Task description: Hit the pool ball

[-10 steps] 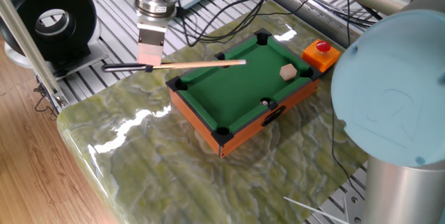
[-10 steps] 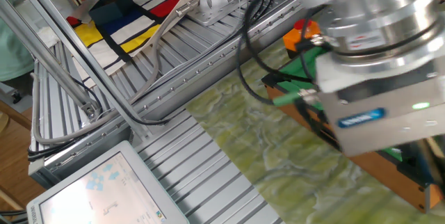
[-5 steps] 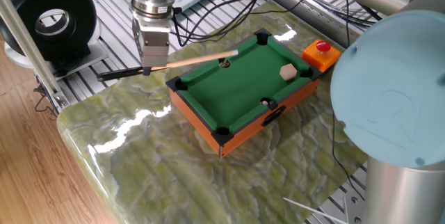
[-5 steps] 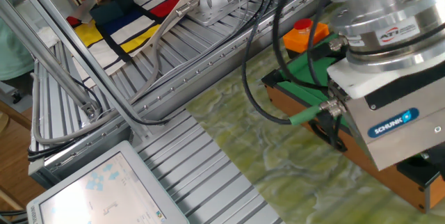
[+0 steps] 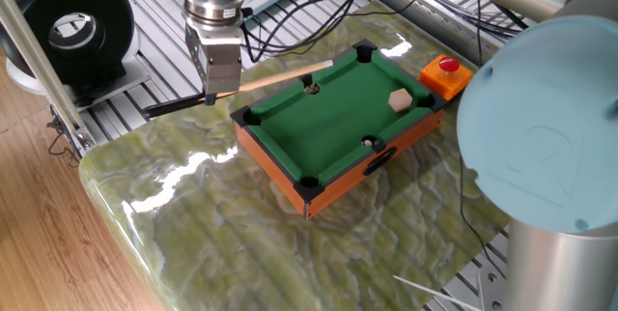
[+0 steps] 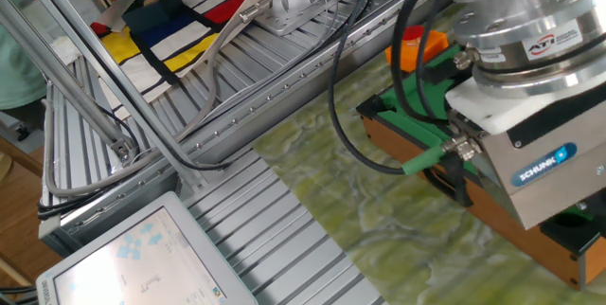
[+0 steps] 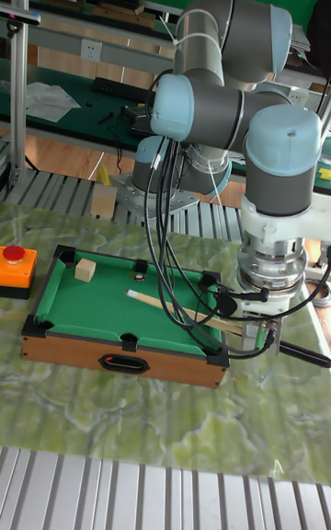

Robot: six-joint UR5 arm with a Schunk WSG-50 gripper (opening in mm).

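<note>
One gripper (image 5: 220, 87) clamps the cue stick (image 5: 275, 75) near its dark butt, holding it low and nearly level so the tip reaches over the rail of the mini pool table (image 5: 290, 181). On the green felt, the pool ball (image 5: 367, 142) sits by the near side pocket, well apart from the tip. Farther back lies the tan cube (image 5: 400, 100); beyond the table's far corner stands the red button (image 5: 448, 65).
</note>
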